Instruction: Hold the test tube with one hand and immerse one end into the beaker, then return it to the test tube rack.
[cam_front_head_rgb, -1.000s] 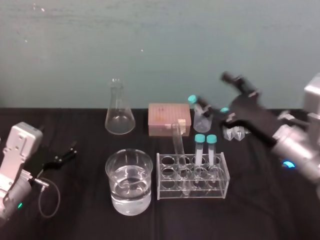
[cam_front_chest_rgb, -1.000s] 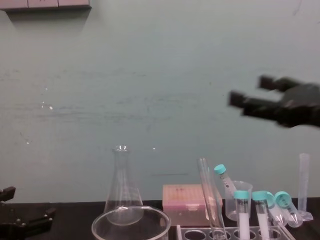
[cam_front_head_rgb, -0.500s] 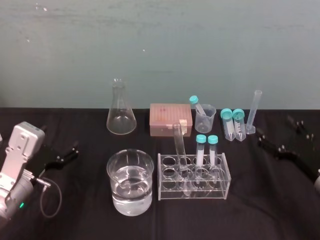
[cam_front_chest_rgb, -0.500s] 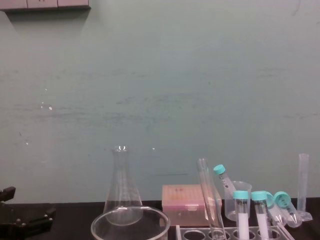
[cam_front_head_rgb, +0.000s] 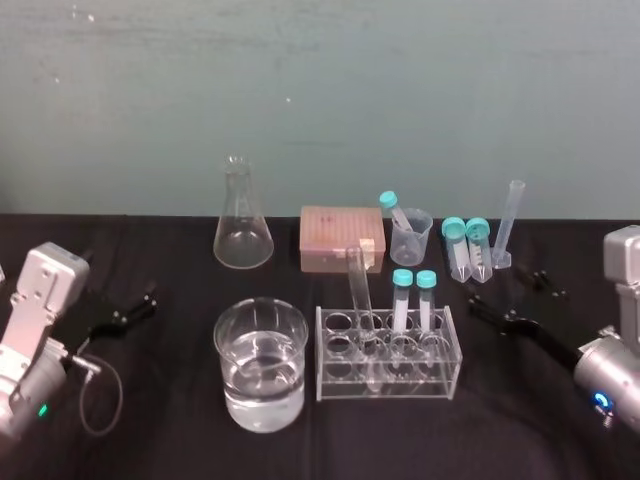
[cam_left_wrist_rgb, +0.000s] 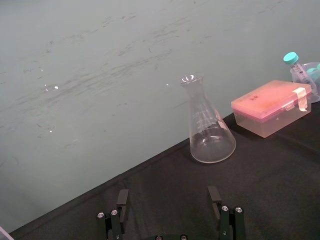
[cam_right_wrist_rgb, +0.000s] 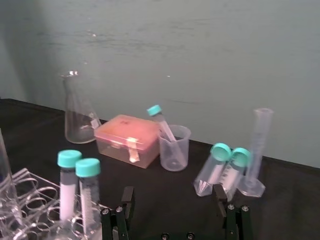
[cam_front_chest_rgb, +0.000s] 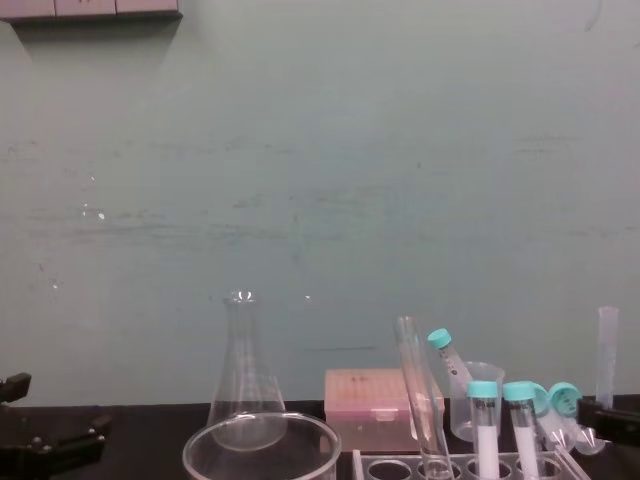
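Your test tube (cam_front_head_rgb: 358, 285) leans in the rack (cam_front_head_rgb: 440, 378), 3 o'clock of the beaker (cam_front_head_rgb: 222, 345); right gripper (cam_front_head_rgb: 500, 288) open and empty at the rack's 3 o'clock (left gripper (cam_front_head_rgb: 150, 298) parked, open), so dipping looks either finished or unstarted

Five capped tubes (cam_front_head_rgb: 400, 305), one test tube (cam_front_head_rgb: 358, 285), two beakers (cam_front_head_rgb: 232, 345), one flask (cam_front_head_rgb: 241, 238).

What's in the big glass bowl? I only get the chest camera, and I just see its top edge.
Observer: The beaker holds clear liquid, roughly half full.
Operator: Where's the robot's right hand?
Observer: The right gripper is low beside the test tube rack, on its right, open and empty.
Operator: And the left one?
Observer: The left gripper is parked left of the beaker, open, holding nothing.
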